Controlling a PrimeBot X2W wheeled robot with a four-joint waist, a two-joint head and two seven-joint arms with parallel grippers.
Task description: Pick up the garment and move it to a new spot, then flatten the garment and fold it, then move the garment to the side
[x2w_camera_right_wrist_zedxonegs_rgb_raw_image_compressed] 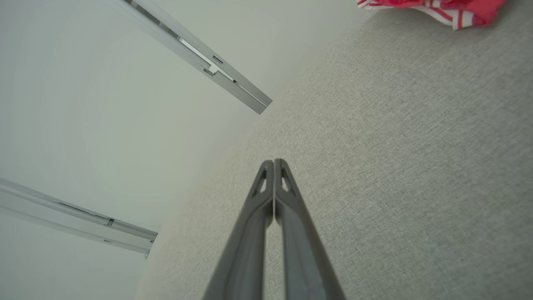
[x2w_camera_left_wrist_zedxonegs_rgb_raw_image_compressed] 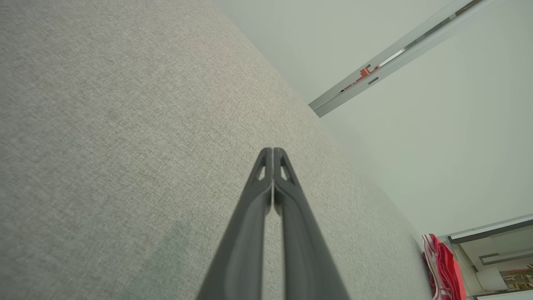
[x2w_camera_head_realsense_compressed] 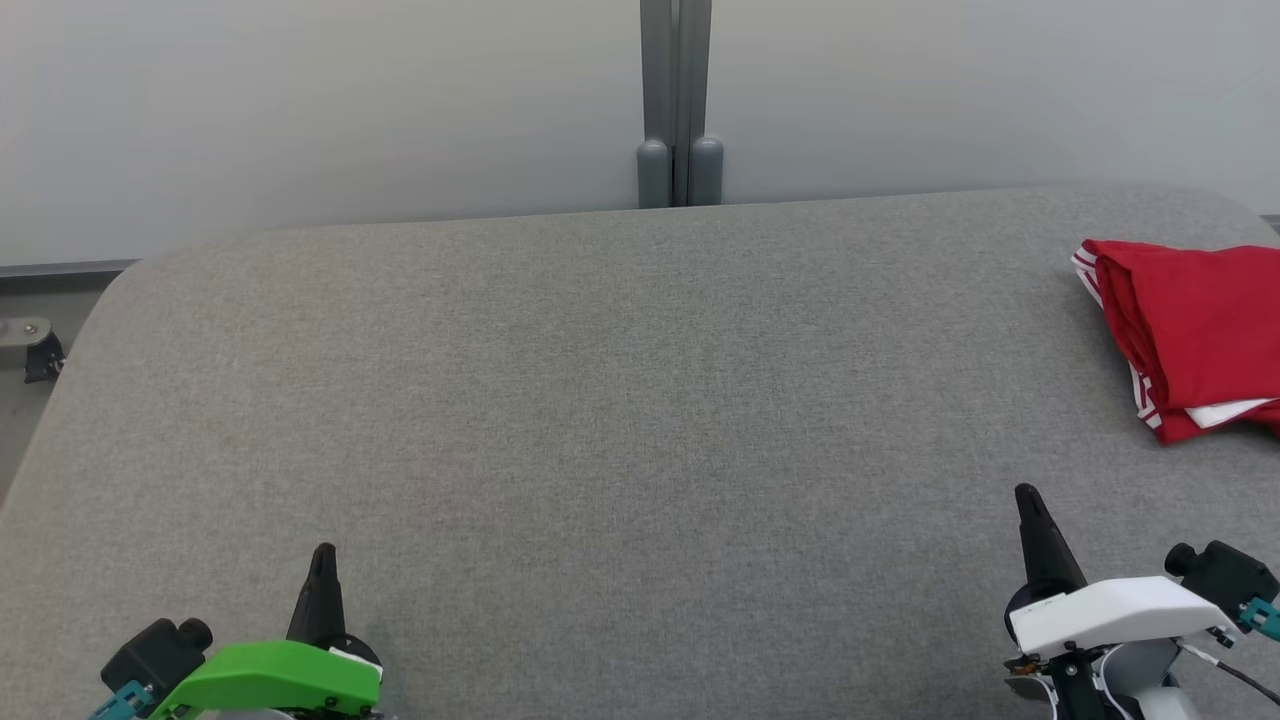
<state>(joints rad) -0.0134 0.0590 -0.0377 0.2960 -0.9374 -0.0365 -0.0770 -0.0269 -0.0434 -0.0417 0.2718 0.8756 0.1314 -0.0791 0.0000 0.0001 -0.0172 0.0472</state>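
Observation:
The garment [x2w_camera_head_realsense_compressed: 1195, 335] is red with white stripes and lies folded in a compact bundle at the far right of the grey fabric table [x2w_camera_head_realsense_compressed: 620, 400], partly cut off by the picture's edge. A strip of it shows in the left wrist view [x2w_camera_left_wrist_zedxonegs_rgb_raw_image_compressed: 443, 266] and its edge in the right wrist view [x2w_camera_right_wrist_zedxonegs_rgb_raw_image_compressed: 433, 6]. My left gripper [x2w_camera_head_realsense_compressed: 322, 560] hovers low at the front left, shut with nothing in it [x2w_camera_left_wrist_zedxonegs_rgb_raw_image_compressed: 272, 151]. My right gripper [x2w_camera_head_realsense_compressed: 1028, 498] stands at the front right, shut and empty [x2w_camera_right_wrist_zedxonegs_rgb_raw_image_compressed: 273, 161], a good way short of the garment.
A pale partition wall with a grey post [x2w_camera_head_realsense_compressed: 678, 100] runs behind the table. The table's rounded left corner drops to the floor, where a small caster [x2w_camera_head_realsense_compressed: 40, 355] shows.

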